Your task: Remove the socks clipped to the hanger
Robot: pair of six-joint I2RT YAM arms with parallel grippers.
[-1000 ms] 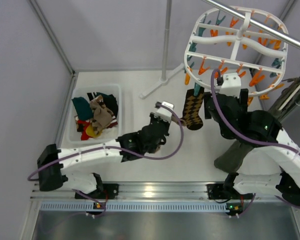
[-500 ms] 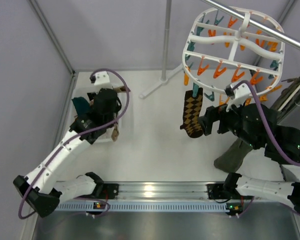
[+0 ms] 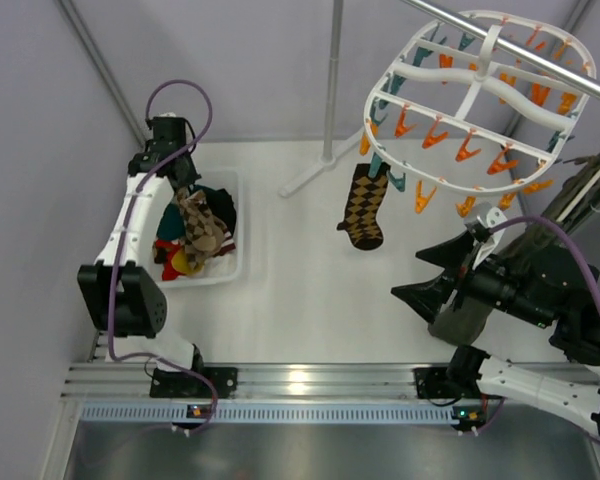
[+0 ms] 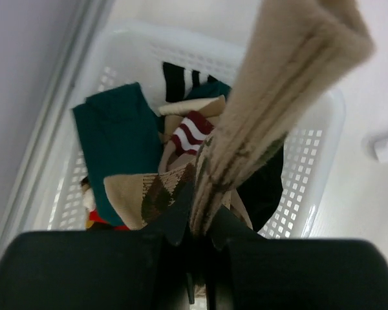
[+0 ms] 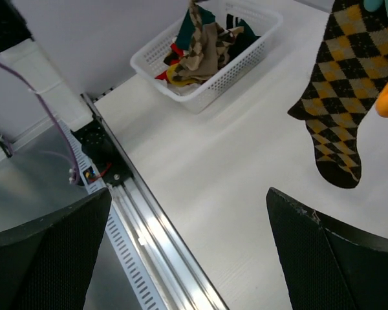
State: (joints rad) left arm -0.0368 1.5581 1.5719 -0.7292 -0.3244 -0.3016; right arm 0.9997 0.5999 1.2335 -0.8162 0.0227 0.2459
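Argyle sock [image 3: 363, 207] hangs clipped under the hanger [image 3: 477, 95], above the table's [image 3: 300, 300] far-middle area.
The left wrist view shows the left gripper [image 4: 198, 219] clamped on a tan sock [image 4: 291, 71] over the far-left-corner basket [image 4: 310, 161]. The right gripper [image 3: 430, 272] is spread wide and empty.

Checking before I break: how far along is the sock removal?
Done: several socks lie in the basket. In hand: the left gripper holds a tan sock over it. Left: one argyle sock hangs clipped to the hanger; the right gripper is open, clear of it.
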